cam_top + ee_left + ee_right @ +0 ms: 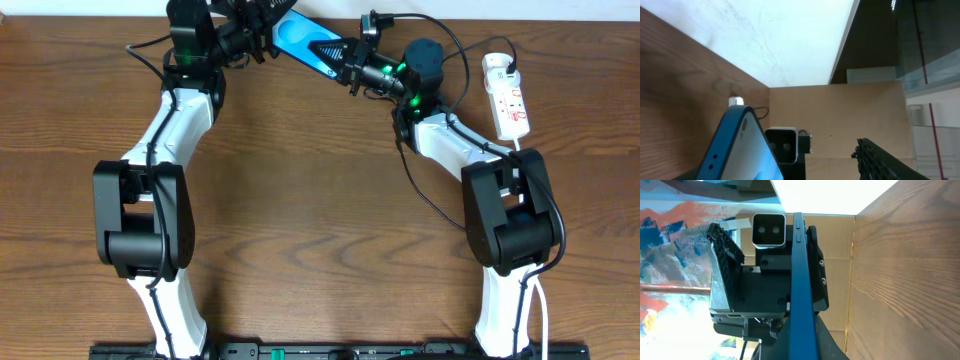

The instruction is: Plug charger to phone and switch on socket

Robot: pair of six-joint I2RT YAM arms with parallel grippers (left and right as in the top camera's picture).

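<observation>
**A:** Where is the phone seen?

**B:** The phone point(298, 38) is found at the far edge of the worktop point(320, 220), a little left of the middle. It is set at a slant, and its bright blue screen is turned up toward the overhead camera. It is lifted off the wood.

**A:** By what is it gripped?

**B:** Its near-right end is pinched by the right claw point(325, 50), which is closed tight on it. In the right wrist view the phone is seen edge-on, rising from between that claw's own fingers. Its far-left end is flanked by the left claw point(262, 32), whose jaws are spread wide. One of that claw's fingers is placed just beside the phone. The other, the ribbed finger point(725, 245), is kept well apart from it, so no grip by the left claw is shown.

**A:** And the socket?

**B:** The socket point(506, 95) is laid near the far right corner of the worktop, lengthwise from far to near, well apart from the phone. Red markings are seen on it, but the position of its switch cannot be read.

**A:** The charger?

**B:** The charger point(503, 42) is seen as a thin black loop at the socket's far end. Its connector tip cannot be made out, so whether it is seated in the phone cannot be told.
</observation>
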